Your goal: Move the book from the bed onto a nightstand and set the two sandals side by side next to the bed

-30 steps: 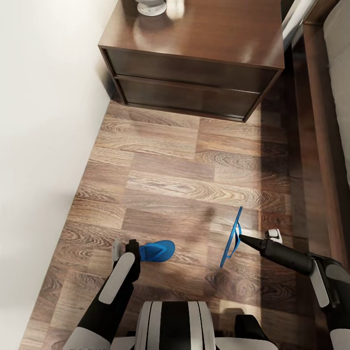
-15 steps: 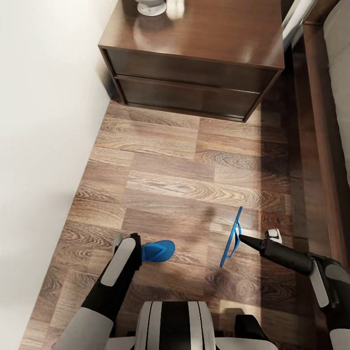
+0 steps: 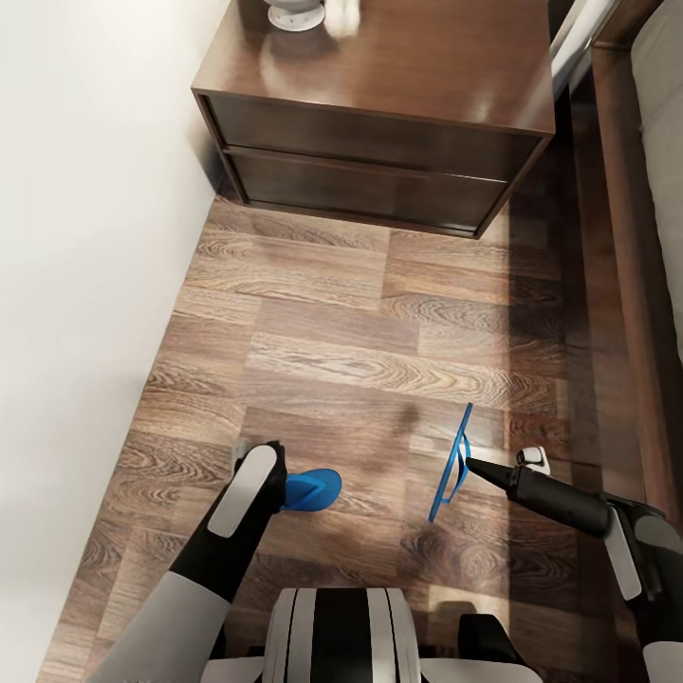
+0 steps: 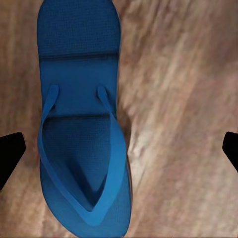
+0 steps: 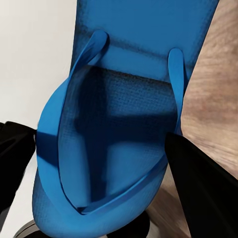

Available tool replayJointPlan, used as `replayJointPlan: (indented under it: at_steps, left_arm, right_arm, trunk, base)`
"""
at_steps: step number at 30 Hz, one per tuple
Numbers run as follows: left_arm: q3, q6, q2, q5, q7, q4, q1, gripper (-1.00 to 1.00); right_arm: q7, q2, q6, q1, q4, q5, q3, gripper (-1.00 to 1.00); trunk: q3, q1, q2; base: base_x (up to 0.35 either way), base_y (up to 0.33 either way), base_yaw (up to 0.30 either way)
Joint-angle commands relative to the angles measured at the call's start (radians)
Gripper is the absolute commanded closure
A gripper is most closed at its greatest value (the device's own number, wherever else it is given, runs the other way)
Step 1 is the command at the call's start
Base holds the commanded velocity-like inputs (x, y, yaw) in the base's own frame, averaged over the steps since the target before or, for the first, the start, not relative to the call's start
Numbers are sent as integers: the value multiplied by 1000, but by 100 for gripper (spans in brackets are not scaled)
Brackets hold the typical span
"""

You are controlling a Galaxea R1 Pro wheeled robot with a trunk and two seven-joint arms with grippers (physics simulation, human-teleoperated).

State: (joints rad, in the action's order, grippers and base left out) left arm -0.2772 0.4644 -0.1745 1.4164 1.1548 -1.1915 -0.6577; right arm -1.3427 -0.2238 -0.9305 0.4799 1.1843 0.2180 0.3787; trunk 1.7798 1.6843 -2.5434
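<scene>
Head view, looking down on grey-brown wood-plank floor (image 3: pixel 379 313), hemmed by plain white wall (image 3: pixel 85 237) on one side and dark brown wooden bed frame (image 3: pixel 631 237) with light-grey mattress (image 3: pixel 664 114) on the other. Ahead, against the wall, stands a low dark brown glossy two-drawer nightstand (image 3: pixel 379 123).

Nearer the robot, well apart from each other, are two bright blue flat flip-flop sandals. Lying sole-down on the planks is the flat sandal (image 3: pixel 313 487), with the left gripper (image 3: pixel 270 474) poised over its near end. Turned up on its edge nearer the bed frame is the raised sandal (image 3: pixel 453 465), pinched by the right gripper (image 3: pixel 470 465).

Left wrist view looks straight down on the flat sandal (image 4: pixel 82 129), dark fingertips (image 4: pixel 10 153) spread wide and touching nothing, strap and sole lying closer to one tip than the other. Right wrist view is close on the raised sandal (image 5: pixel 124 134), black fingers (image 5: pixel 203 188) clamped against its two long edges.

Step in hand, by the look of it: pairing the sandals by the bed, one already secured, the other lined up for a grab. Next move likely calls for centring the left gripper over the flat sandal, dropping and closing on its edges, then setting both down flat, parallel and just beside the bed frame.
</scene>
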Motion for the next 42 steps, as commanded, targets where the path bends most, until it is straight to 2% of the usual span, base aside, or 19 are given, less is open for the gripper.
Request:
replayJointPlan:
  at_steps: [1,8,16,18,21,25,38,42]
  left_arm:
    - [0,3,0,3,2,1,0,-100]
    - [-10,-12,0,10,5,3,0,-100]
    - [-83,-19,0,17,6,2,0,-100]
    - [-99,-20,0,35,5,1,0,-100]
    - [-116,-40,0,83,1,1,0,-100]
    - [-121,-58,0,100,-1,1,0,-100]
    - [-122,-62,0,102,-7,-6,0,-100]
    - [-133,-61,0,102,-9,-16,0,-100]
  right_arm:
    - [-1,0,-7,0,0,3,0,100]
    - [-2,-1,-7,0,0,3,0,100]
    - [-3,-2,-7,0,0,3,0,100]
    - [-3,-2,-7,0,0,3,0,100]
    - [-2,-2,-7,0,0,3,0,100]
    - [-1,-2,-7,0,0,3,0,100]
    - [-1,-2,-7,0,0,3,0,100]
    - [-1,0,-7,0,0,3,0,100]
  trunk:
    - [0,0,0]
    - [0,0,0]
    - [0,0,0]
    - [0,0,0]
    - [0,0,0]
    - [0,0,0]
    - [0,0,0]
    - [0,0,0]
  base:
    - [0,0,0]
    - [0,0,0]
    - [0,0,0]
    - [0,0,0]
    - [0,0,0]
    - [0,0,0]
    - [0,0,0]
    - [0,0,0]
